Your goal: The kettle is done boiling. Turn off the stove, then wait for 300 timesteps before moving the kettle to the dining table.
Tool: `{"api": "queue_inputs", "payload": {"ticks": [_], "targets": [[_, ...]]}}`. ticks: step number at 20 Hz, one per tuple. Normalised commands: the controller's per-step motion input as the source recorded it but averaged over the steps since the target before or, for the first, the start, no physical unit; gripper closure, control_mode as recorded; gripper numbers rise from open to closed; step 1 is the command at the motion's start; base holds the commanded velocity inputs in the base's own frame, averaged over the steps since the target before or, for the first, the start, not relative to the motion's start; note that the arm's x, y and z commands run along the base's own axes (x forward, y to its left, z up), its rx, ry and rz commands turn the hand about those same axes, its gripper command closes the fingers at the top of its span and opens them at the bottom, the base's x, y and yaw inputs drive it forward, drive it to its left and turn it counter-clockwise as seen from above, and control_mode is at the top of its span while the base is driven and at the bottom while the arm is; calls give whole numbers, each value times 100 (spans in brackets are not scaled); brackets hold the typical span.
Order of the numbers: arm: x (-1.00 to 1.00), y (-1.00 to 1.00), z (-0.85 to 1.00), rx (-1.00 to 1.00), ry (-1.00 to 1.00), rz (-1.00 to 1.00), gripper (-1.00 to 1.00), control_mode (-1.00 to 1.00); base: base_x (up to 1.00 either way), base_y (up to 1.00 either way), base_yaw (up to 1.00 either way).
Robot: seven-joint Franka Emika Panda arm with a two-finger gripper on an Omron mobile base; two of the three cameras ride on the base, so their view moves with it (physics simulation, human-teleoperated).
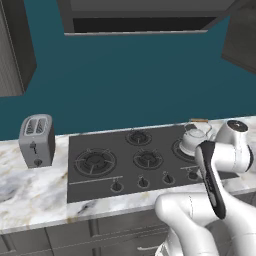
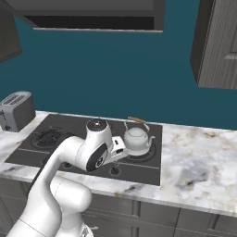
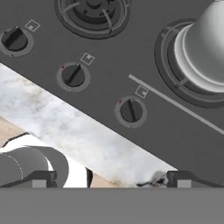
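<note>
The stove is a flat dark-grey cooktop set in the counter, with a row of black knobs along its front. On its right burner stands the small whitish kettle, upright. My gripper is open and hovers low over the stove's front edge, its dark fingertips far apart with nothing between them. In the hand view one knob lies just ahead of the gripper, two more knobs run to the left, and the kettle is at the upper right. The dining table is out of view.
A grey two-slot toaster stands on the marble counter left of the stove. More counter stretches to the right. A dark range hood hangs above, with dark cabinets at the sides.
</note>
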Motion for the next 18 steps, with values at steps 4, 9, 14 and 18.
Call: {"api": "queue_inputs", "payload": {"ticks": [4, 9, 14, 18], "targets": [[9, 0, -26, 0, 6, 0, -100, -100, 0, 0, 0], [18, 0, -21, 0, 7, 0, -100, -100, 0, 0, 0], [22, 0, -15, 0, 6, 0, -100, -100, 0, 0, 0], [20, 0, -18, 0, 4, 0, -100, -100, 0, 0, 0]]}}
